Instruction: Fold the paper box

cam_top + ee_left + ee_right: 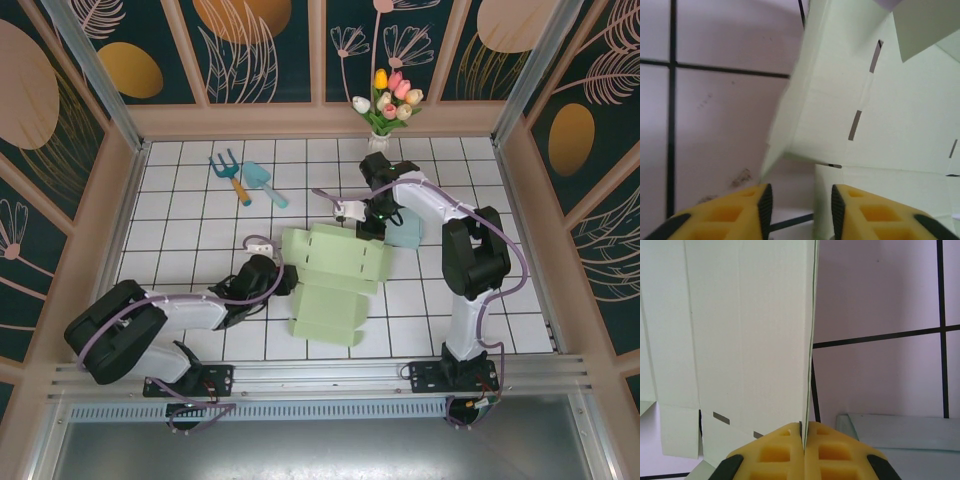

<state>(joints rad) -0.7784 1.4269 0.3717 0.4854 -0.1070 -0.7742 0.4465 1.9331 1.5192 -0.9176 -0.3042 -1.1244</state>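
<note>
Currently the paper box (330,285) is a pale green die-cut blank, partly folded, lying on the white tiled table (180,230) between the two grippers. Its near panel lies flat. Its far section is raised, with notched flaps along the right edge.

Left gripper (283,278): positioned at the left edge of the paper box, low over the tiles. In the left wrist view the left gripper (802,200) has its yellow fingers (860,210) standing apart. A vertical edge of the paper box (900,115) runs into the gap between them. Whether either finger touches the card cannot be told. A raised flap with slot cuts stands just ahead of the fingers.

Right gripper (372,222): positioned at the far right corner of the paper box. In the right wrist view the right gripper (804,432) has its yellow fingers (780,450) pressed together on the thin edge of an upright panel of the paper box (740,330). The panel is clamped edge-on and rises straight ahead of the jaws.

Other items:
- A pale blue box (408,234) lies just right of the paper box, beside the right gripper; its corner shows in the right wrist view (900,440).
- A hand fork (229,173) and a teal trowel (262,183) lie side by side beyond the paper box, to its far left, well apart from it.
- A vase of tulips (385,110) stands beyond the paper box, at the back wall.
</note>
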